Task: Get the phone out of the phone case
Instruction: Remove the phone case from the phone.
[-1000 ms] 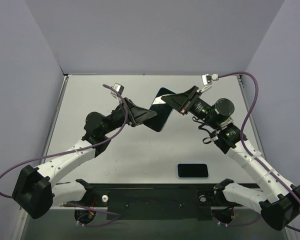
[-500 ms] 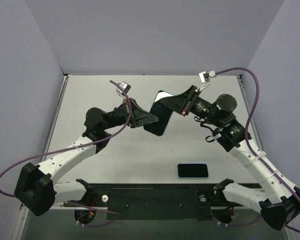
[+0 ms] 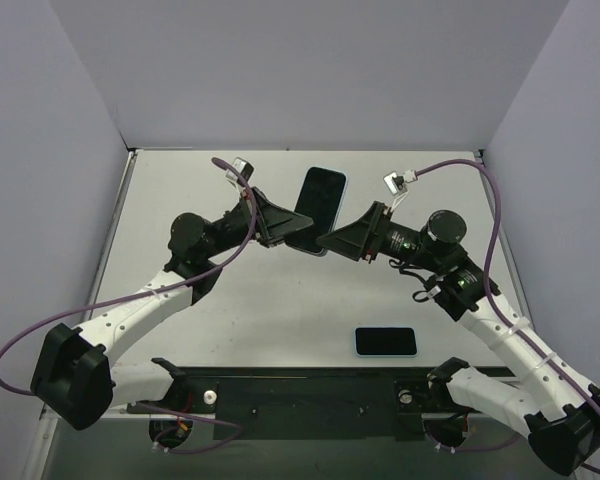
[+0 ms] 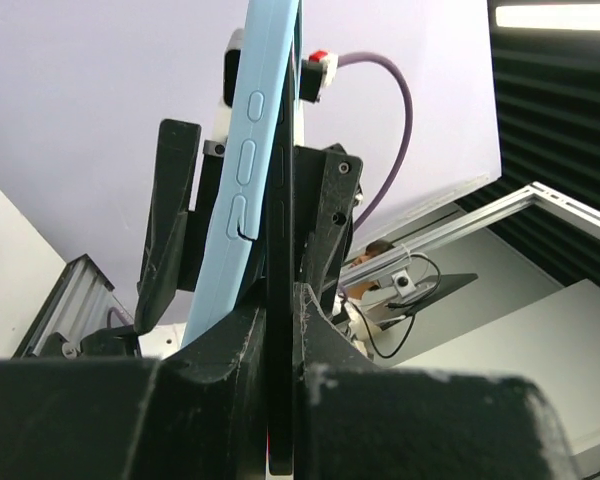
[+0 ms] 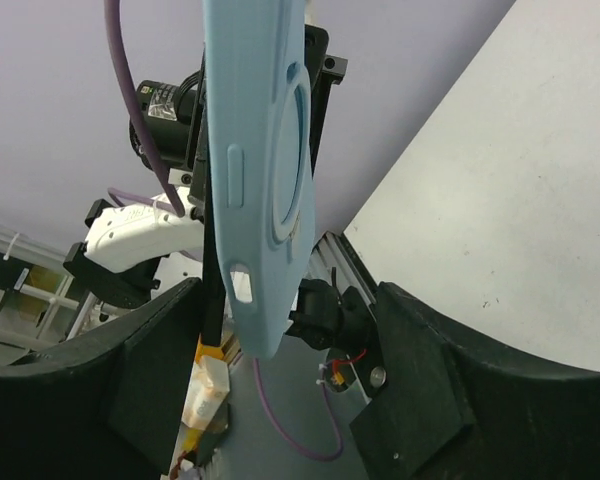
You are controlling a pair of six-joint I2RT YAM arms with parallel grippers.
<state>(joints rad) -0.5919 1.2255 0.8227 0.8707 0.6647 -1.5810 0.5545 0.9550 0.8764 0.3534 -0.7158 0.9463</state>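
The black phone (image 3: 319, 197) is held screen up above the table's middle, with its light blue case (image 4: 246, 170) peeled away from one long side. My left gripper (image 3: 298, 232) is shut on the phone (image 4: 280, 250), whose black edge sits pinched between the jaws. My right gripper (image 3: 334, 240) is open just right of the phone. In the right wrist view the case's back (image 5: 267, 160) hangs between the spread fingers (image 5: 445, 385) without touching them, and the phone's dark edge (image 5: 212, 250) shows beside it.
A second dark slab with a light blue rim (image 3: 386, 341) lies flat on the table (image 3: 230, 320) at the near right. Purple cables loop from both wrists. Grey walls close the table in on three sides.
My right gripper has opened, let go of the case's corner and drawn back toward the near side. The phone has swung toward the back. The left gripper stays shut on it.
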